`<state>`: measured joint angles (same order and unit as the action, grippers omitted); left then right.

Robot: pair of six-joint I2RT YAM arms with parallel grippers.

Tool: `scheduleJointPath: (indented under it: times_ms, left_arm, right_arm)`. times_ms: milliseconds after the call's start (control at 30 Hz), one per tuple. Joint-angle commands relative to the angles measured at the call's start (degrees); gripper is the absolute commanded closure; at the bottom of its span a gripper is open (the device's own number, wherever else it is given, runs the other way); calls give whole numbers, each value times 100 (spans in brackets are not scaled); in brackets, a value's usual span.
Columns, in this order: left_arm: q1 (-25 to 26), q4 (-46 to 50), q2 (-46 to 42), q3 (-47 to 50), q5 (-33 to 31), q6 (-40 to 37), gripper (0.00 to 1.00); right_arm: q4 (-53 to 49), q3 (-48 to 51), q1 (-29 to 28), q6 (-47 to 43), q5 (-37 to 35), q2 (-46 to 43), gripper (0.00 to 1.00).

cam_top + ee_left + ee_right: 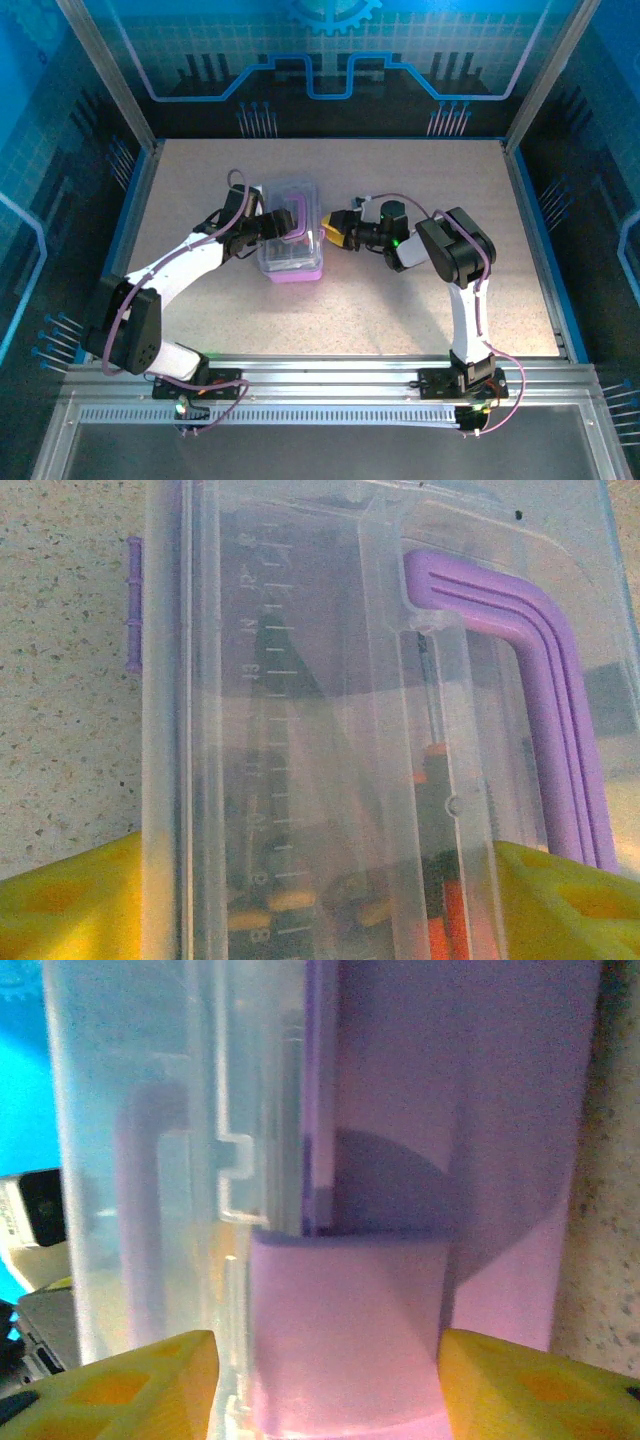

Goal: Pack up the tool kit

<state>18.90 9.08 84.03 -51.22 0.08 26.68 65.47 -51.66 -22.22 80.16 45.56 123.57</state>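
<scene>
My left pincer (320,910) stands wide over the middle of the small rectangular purple plastic case with a clear lid (290,240). One yellow finger lies at one edge and the other over the lid by the handle, so I judge it a bracing hold. My right pincer (325,1380) has its jaws apart either side of the purple latch flap (345,1320), with a gap on one side, and holds nothing.

The case lies lid upward in the middle of the speckled table (400,310), between my two arms, and the lid appears to be down.

I judge the case light, stiff and smooth, and likely to skid under a hard squeeze. The clear lid may flex, so the purple base walls or the curved purple handle (545,710) are the better places to grip.

I count one case, one handle and one latch flap. The slim screwdrivers (440,920) show through the lid as orange and yellow blurs, too hazy to count.
</scene>
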Motion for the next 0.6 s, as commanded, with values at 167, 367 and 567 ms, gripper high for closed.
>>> scheduleJointPath:
  times_ms: [167, 367, 567]
  left_arm:
    - [97, 1730, 637, 558, 907, 384, 78]
    - [97, 1749, 614, 536, 924, 382, 78]
    - [97, 1755, 635, 504, 931, 366, 78]
  right_arm:
    - [77, 12, -18, 27, 207, 229, 36]
    - [570, -197, -132, 363, 212, 452, 35]
    - [1328, -187, -142, 884, 183, 550, 35]
